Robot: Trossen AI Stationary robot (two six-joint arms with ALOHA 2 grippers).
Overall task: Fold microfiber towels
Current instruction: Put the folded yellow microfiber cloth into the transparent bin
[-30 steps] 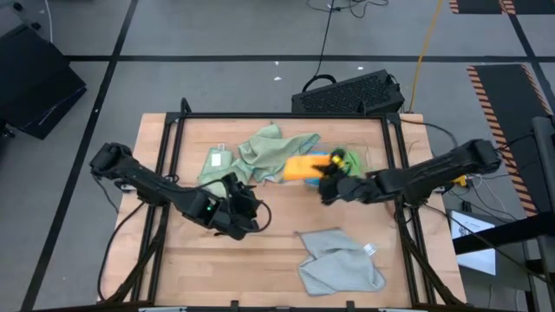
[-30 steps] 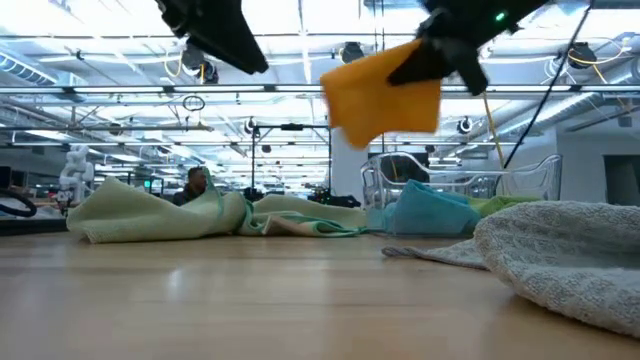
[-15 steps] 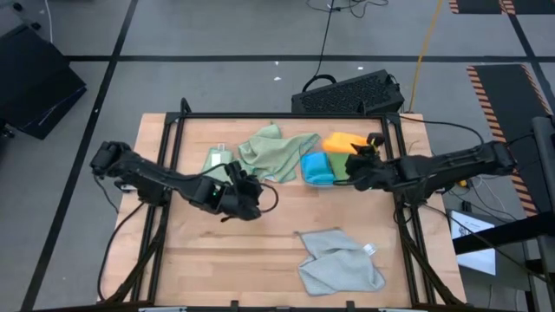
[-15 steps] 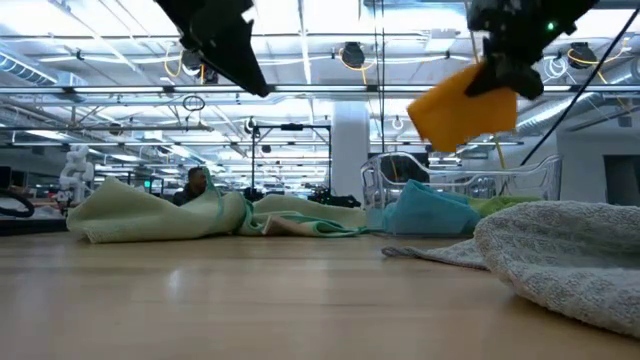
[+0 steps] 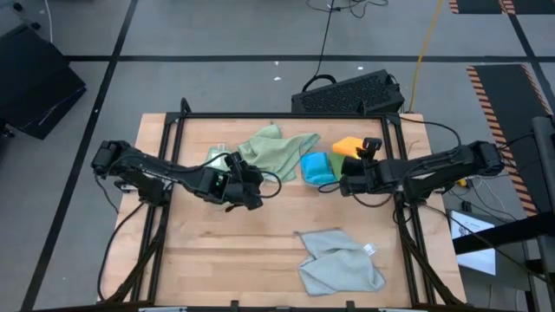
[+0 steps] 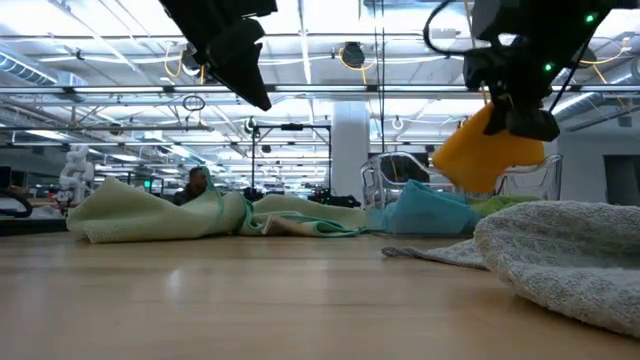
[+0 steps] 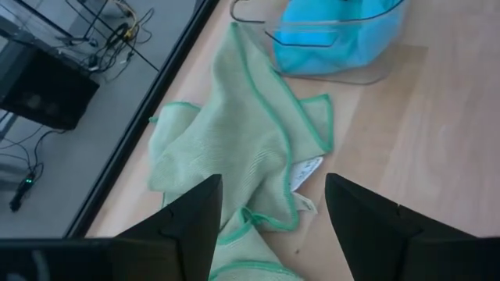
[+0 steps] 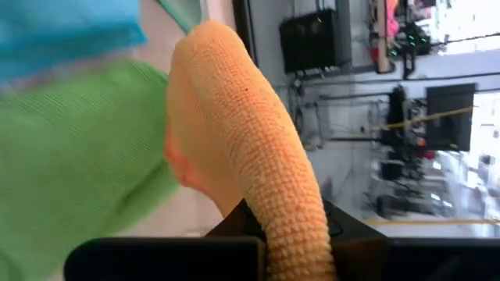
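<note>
- Holding the orange towel [image 5: 349,145] clamped between its fingers, the right tool [image 5: 358,166] hangs above the far right part of the tabletop [image 5: 277,256], over the clear tray [image 7: 328,43] with the blue towel [image 5: 317,167] and a bright green towel [image 8: 74,133].
- In the low view the orange cloth [image 6: 490,150] droops in a bunched lump under that tool [image 6: 520,105], clear of the wood.
- Because it is gripped as a wad and not by a corner, it would likely land crumpled if let go now, and no clean fold could be made.
- A release here could also drop it onto the blue and bright green cloths, tangling the pile or nudging the tray.
- The left tool [image 5: 245,184] hovers with its fingers spread wide and nothing in them, high above the wood near the pale green towel [image 5: 276,149] at the far middle of the tabletop.
- Its wrist view shows that cloth [image 7: 242,148] lying rumpled, with a second pale green piece [image 5: 217,165] overlapping near its label; closing on the overlap might lift both cloths at once.
- The two arms work fairly near each other at the far side, so a sweep toward the centre risks a brush between them.
- The grey towel [image 5: 340,260] lies loosely folded at the near edge, well apart from both tools, and looks safe unless a cloth is dragged across it.
</note>
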